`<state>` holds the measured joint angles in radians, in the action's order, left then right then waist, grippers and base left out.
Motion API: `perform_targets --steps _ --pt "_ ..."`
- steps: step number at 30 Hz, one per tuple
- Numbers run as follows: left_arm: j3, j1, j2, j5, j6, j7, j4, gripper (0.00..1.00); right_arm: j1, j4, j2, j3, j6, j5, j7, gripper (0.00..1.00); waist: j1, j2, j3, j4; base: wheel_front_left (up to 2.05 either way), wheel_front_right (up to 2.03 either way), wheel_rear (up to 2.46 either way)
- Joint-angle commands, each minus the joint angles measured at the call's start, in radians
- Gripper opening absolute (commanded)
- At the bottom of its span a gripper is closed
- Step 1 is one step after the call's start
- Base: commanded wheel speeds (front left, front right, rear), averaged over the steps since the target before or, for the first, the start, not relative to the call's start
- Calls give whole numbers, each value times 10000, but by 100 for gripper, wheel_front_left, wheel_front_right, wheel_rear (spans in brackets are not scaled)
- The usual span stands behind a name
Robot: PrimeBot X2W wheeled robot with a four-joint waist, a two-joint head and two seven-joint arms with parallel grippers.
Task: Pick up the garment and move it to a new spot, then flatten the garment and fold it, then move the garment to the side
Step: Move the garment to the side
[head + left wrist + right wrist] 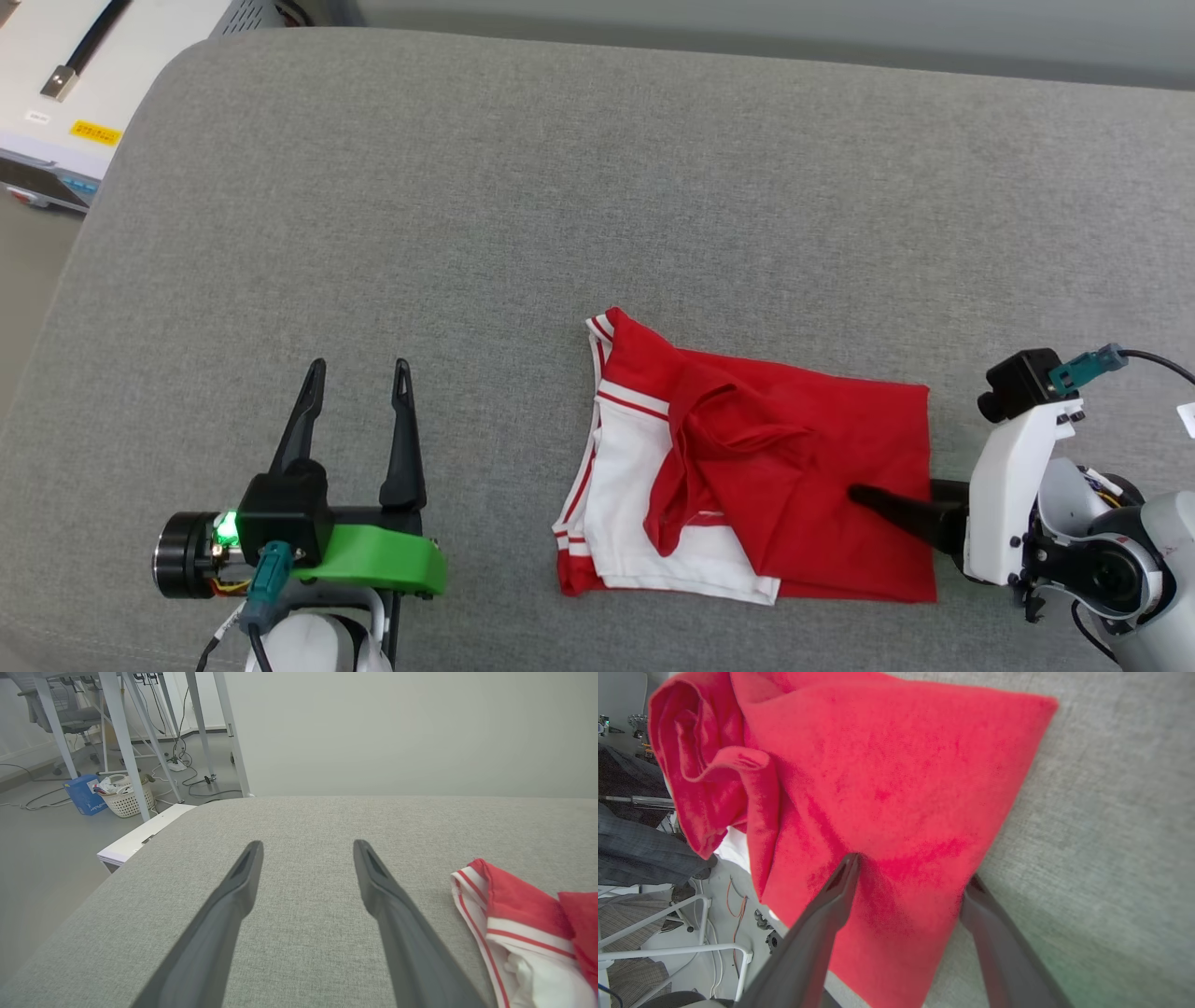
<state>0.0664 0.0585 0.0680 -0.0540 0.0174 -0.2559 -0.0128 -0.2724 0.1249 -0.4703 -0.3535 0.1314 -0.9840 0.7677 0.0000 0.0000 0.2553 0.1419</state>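
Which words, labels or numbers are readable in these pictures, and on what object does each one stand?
No text reads clearly.
Yellow sticker on the white equipment case: too small.
White print on the blue cardboard box: blurred.
Folded red-and-white fabric garment: no lettering shows.

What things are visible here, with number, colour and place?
garment: one, red and white, folded on the cushion, right of centre.
cushion: one, grey, under the garment.
basket: one, white, on the floor beyond the cushion.
box: one, blue, beside the basket.
left end effector: one, dark, open, over bare cushion left of the garment.
right end effector: one, dark, open, one finger on the garment's right part.
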Motion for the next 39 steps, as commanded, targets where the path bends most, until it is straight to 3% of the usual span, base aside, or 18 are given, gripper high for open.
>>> perform_targets --steps 1,6,7,8,9,15,21,30,39 --pt "25 223 -63 -61 -20 -59 -27 100 3 196 122 -188 -7 -34 -98 100 0 0 147 122 0 0 0" --pt "98 374 -91 -73 -33 -59 -117 100 -145 757 333 -804 -7 194 -685 100 0 0 216 211 0 0 0" --pt "103 385 -95 -77 -37 -59 -132 100 -167 763 328 -916 -7 177 -783 91 0 0 209 216 0 0 0" --pt "96 390 -98 -84 -44 -59 -152 100 -210 775 275 -1014 -7 233 -1003 29 0 0 193 214 0 0 0" --pt "80 391 -99 -87 -48 -59 -169 100 -254 756 190 -1155 -7 307 -1140 0 0 0 172 208 0 0 0" --pt "-87 197 -97 -66 -53 -59 -243 100 -748 383 -264 -1633 -7 425 -2362 0 0 0 -173 -91 0 0 0" --pt "-249 26 -85 -81 -95 -59 -223 100 -1231 -597 -1087 -1884 -7 613 -3119 0 0 0 -405 -836 0 0 0" --pt "-478 66 7 58 -47 -59 93 100 -1806 -1561 -2792 -1879 -7 1282 -3128 0 0 0 104 -2650 0 0 0" --pt "-719 600 339 253 -2 -59 577 100 -2755 -780 -3708 -1245 -7 1720 -3048 0 0 0 1308 -3898 0 0 0"
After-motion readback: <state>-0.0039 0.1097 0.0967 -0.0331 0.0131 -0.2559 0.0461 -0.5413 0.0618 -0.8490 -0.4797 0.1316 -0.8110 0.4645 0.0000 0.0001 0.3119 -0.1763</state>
